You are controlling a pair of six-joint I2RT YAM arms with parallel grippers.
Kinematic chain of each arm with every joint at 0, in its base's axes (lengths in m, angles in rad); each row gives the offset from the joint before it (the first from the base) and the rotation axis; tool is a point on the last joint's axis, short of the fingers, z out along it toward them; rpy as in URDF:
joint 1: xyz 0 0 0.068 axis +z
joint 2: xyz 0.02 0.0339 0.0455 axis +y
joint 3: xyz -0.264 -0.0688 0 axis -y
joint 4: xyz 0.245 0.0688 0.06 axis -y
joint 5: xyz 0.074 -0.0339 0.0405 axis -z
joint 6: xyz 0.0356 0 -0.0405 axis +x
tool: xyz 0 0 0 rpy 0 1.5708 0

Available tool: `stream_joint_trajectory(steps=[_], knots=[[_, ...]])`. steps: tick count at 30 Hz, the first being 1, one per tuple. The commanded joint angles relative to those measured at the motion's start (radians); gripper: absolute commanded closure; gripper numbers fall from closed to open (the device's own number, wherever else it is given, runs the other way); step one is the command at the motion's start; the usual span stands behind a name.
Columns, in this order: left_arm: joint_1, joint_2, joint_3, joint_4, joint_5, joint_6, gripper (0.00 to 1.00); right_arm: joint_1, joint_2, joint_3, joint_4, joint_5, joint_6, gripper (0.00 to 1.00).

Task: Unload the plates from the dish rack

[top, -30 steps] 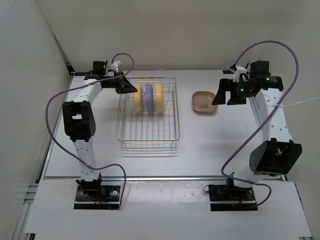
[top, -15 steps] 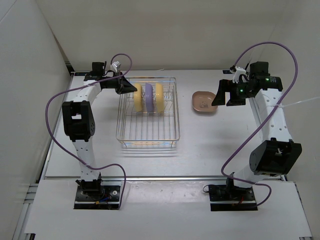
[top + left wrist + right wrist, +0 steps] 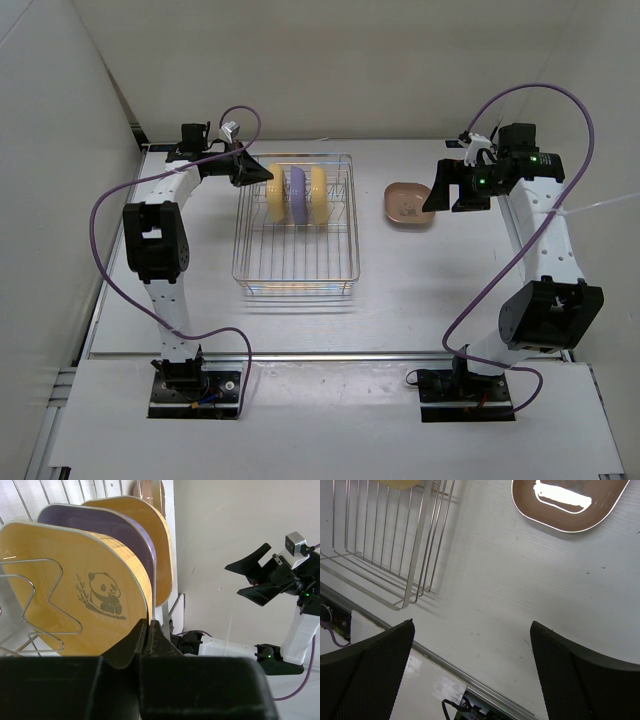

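**Left gripper pinches the first plate in the rack**

The left gripper (image 3: 149,630) reaches over the left wall of the dish rack (image 3: 296,270), closed tight on the rim of the leftmost yellow plate (image 3: 75,595) (panda printed on it). The purple plate (image 3: 296,194) and second yellow plate (image 3: 319,195) stand upright just beside it. Further right, the tan-pink plate (image 3: 407,204) lies flat on the table (image 3: 420,290). The right gripper (image 3: 440,195) hovers near it, spread wide and empty. Since a second ago, the left gripper has edged slightly back.

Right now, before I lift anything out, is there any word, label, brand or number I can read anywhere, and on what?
No readable text in any view.
On the nearest yellow plate: only a panda drawing, no words.
On the tan-pink plate: a faint mark in the middle, too small from above and lost in glare in the right wrist view to read.
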Motion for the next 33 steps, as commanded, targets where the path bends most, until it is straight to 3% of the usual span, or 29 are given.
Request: stream_joint_trajectory(steps=[1, 33], knots=[[0.011, -0.077, 0.006, 0.022, 0.045, -0.009, 0.89, 0.004, -0.030, -0.010, 0.022, -0.016, -0.016, 0.01], [0.070, -0.243, -0.052, 0.085, 0.060, -0.081, 0.89, 0.014, -0.030, -0.010, 0.013, -0.026, -0.016, 0.01]])
